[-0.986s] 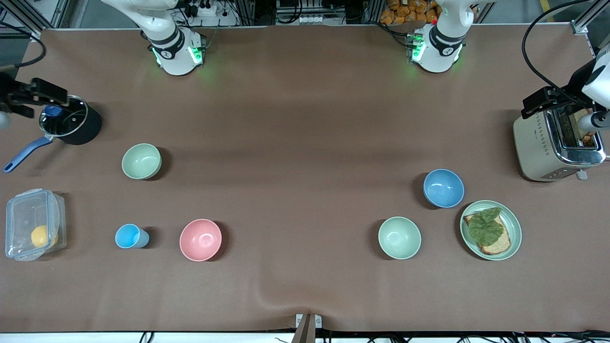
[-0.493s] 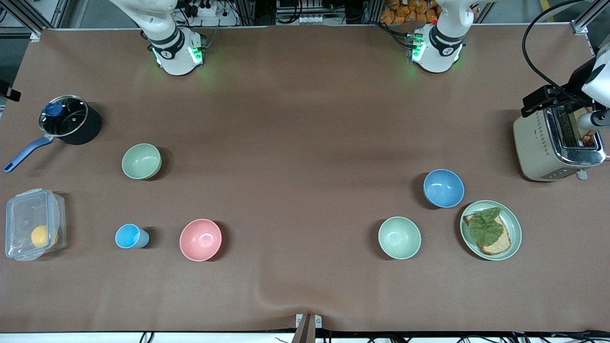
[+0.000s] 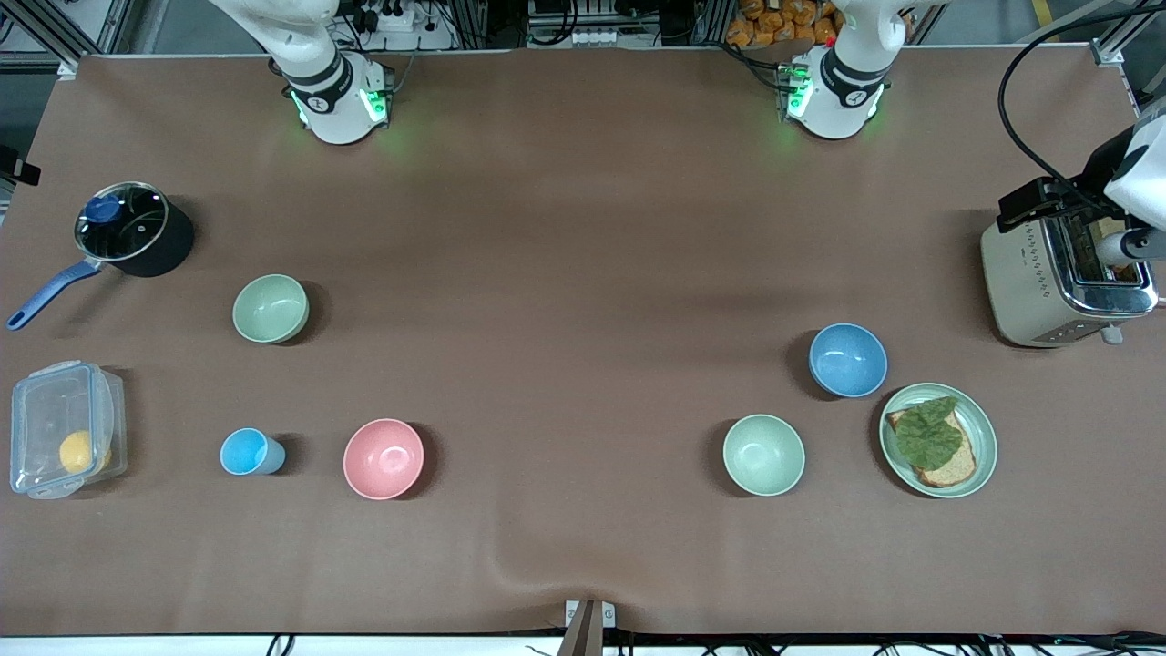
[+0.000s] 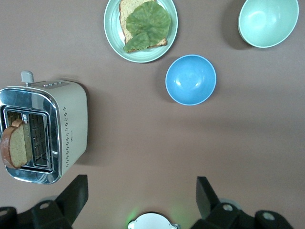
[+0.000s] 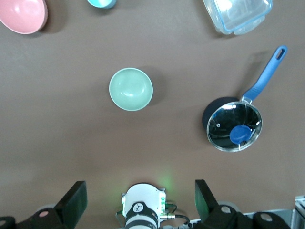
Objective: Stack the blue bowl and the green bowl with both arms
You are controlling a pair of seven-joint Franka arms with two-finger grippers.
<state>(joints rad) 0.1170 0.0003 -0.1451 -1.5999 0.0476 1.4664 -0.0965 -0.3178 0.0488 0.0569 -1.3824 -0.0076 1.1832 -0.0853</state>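
Front view clock: 12 o'clock points to the arm bases, centre at mid-table
blue bowl point(image 3: 848, 360): about 3 to 4 o'clock, upright, nothing in it, toward the left arm's end; touched by neither gripper
green bowl point(image 3: 271, 309): about 9 o'clock, upright, nothing in it, toward the right arm's end, well apart from the blue bowl
mint bowl point(image 3: 763, 455): at 7 o'clock from the blue bowl, near it, not touching, nothing in it
plate point(image 3: 988, 448): at 4 o'clock from the blue bowl, just beside it; holds a bread slice with a lettuce leaf point(image 3: 929, 430) on top
toaster point(image 3: 1025, 278): at 2 o'clock from the blue bowl; one bread slice point(image 4: 16, 145) stands in a slot
pink bowl point(image 3: 383, 458): at 4 o'clock from the green bowl, nothing in it
cup point(image 3: 248, 452): light blue, at 9 o'clock from the pink bowl
pot point(image 3: 175, 248): at 10 o'clock from the green bowl, glass lid point(image 3: 121, 223) on, blue handle
clear box point(image 3: 50, 396): at 9 o'clock from the cup; round yellow item point(image 3: 80, 451) inside
left gripper point(image 4: 140, 188): high in the air by the toaster; jaws wide apart, holding nothing
right gripper point(image 5: 138, 188): high in the air at the right arm's end, near the pot; jaws wide apart, holding nothing
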